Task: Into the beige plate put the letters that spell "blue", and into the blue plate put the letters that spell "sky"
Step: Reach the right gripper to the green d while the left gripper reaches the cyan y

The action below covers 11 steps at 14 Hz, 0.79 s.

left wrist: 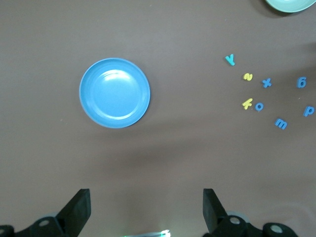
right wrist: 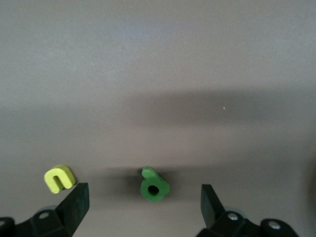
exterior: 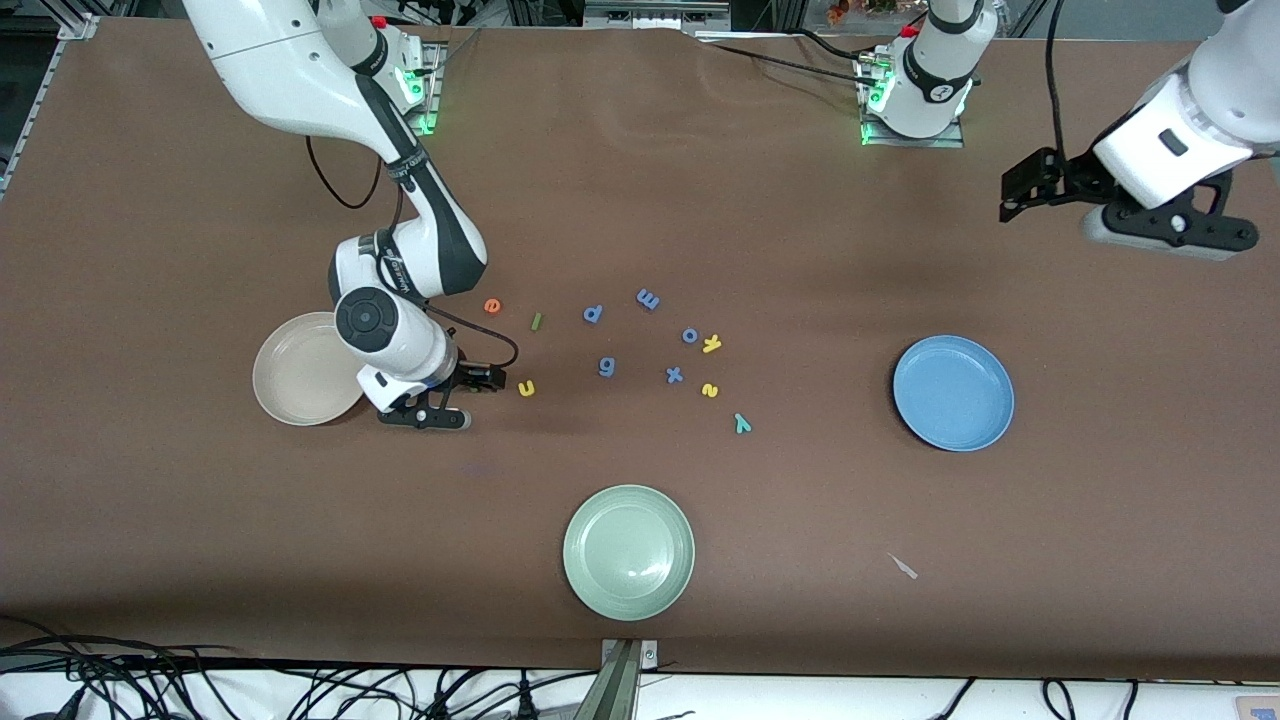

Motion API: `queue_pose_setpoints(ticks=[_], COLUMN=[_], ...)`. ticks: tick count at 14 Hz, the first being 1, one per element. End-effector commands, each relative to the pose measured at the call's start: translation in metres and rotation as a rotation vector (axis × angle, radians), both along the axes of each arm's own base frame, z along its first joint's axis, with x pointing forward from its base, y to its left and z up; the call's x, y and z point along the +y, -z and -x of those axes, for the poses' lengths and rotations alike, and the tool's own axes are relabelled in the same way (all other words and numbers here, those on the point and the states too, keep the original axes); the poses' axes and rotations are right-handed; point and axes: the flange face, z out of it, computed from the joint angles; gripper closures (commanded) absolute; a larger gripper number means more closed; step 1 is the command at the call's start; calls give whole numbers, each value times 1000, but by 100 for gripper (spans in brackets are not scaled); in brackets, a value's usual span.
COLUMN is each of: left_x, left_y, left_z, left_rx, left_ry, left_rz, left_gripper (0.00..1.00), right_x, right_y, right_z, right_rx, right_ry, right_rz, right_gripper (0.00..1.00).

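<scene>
My right gripper hangs open just above the table beside the beige plate. In the right wrist view the green b lies flat between its open fingers, untouched, with the yellow u just outside one finger. The front view shows the yellow u, orange e and green l nearby; the b is hidden under the hand. Yellow k, yellow s and teal y lie mid-table. My left gripper moves open and empty, high up near the blue plate, which is empty.
Several blue-purple letters, among them p, m and g, lie among the coloured ones. A pale green plate sits nearer the front camera. A small scrap lies on the brown table.
</scene>
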Motion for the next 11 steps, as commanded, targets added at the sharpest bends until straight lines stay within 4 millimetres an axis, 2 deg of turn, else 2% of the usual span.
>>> queue_pose_setpoints(ticks=[1,4,6,8,9,10,11], left_x=[-33,-73,-102,-123,-142,-148,-158], left_y=[53,103,144,176,191,206,229], left_z=[-17,-37,-49,-60,-61,-66,-70], left_rx=[41,34,26,2,-7,-22,-31], left_ry=[46,88,119,139,165,170,185], left_rz=[19,17,22,28,30,33,35], left_gripper=[0,0,0,0,0,0,0], right_x=[-2,-4,-5,-5,-4,-4,-5], right_y=[9,17,22,24,23,23,25], right_z=[3,6,9,9,9,9,9], right_rx=[-23,-39,-38,-35,-35,-36,-33], right_ry=[-6,-18,-17,-17,-19,-17,-15], right_rz=[5,7,9,10,9,9,10], right_gripper=[0,1,15,38,46,52,57])
